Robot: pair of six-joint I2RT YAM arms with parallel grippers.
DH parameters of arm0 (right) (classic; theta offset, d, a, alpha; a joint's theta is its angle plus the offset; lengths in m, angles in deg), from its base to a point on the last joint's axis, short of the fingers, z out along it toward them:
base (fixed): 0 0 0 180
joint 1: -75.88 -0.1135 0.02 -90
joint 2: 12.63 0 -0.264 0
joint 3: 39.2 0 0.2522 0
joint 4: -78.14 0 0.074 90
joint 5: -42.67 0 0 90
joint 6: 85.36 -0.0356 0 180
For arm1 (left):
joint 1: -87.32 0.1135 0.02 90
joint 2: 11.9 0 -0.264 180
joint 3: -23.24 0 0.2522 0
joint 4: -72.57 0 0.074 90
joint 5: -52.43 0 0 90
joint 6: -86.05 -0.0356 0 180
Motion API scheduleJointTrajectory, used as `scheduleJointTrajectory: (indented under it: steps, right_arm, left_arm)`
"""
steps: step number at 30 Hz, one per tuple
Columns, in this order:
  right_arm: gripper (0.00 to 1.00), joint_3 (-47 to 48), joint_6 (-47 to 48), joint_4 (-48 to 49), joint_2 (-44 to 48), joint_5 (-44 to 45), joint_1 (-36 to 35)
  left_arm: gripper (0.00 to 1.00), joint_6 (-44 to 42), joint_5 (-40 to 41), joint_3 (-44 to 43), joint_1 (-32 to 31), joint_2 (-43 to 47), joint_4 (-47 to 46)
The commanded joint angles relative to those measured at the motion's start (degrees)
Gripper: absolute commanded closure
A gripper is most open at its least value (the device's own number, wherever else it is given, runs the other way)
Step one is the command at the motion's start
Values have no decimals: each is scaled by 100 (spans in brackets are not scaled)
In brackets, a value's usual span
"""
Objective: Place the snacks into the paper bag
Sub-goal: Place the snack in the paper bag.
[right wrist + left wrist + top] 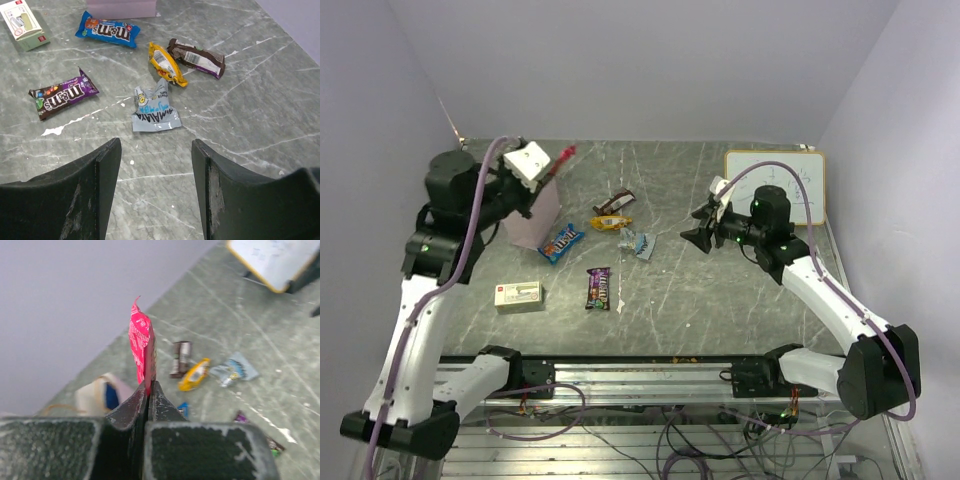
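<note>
open tabletop (720,290) right of snacks (611,223), box (518,294) near paper bag (538,222)

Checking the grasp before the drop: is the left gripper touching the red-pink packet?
Touching. The left wrist view shows the left gripper shut on the lower end of the red-pink packet.

snacks (107,31) glossy foil; table (250,125) matt stone-look surf.

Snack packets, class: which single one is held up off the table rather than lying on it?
The red-pink packet, pinched upright in the shut left claw. The rest all lie flat on the table.
</note>
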Motion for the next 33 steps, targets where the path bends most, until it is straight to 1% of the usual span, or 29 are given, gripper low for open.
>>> scheduleJointTrajectory:
  steps: [1,3,7,9,14,21,26,33]
  right_arm:
    - [42,-69,60,-69,-16,-158,149]
    - [42,-83,63,-78,11,-175,191]
    - [42,-118,61,-47,116,-219,280]
    - [42,-139,65,-44,137,-257,317]
    - [41,-152,35,-45,172,-336,384]
    - [41,-151,32,-44,132,-382,401]
    - [41,-152,64,-53,106,-400,398]
    - [41,-148,93,-73,91,-372,415]
  left_arm:
    - [93,-233,1079,-430,392,273,410]
    - [93,-268,1517,-577,483,258,576]
    - [93,-434,2139,-1163,493,-78,1261]
    - [93,-490,2278,-1374,493,-266,1529]
    - [93,-624,2559,-1630,493,-621,1829]
    - [93,-778,2884,-1759,501,-1043,1908]
    - [93,-894,2926,-1764,589,-1363,1867]
    - [93,-938,2430,-2071,914,-2004,1967]
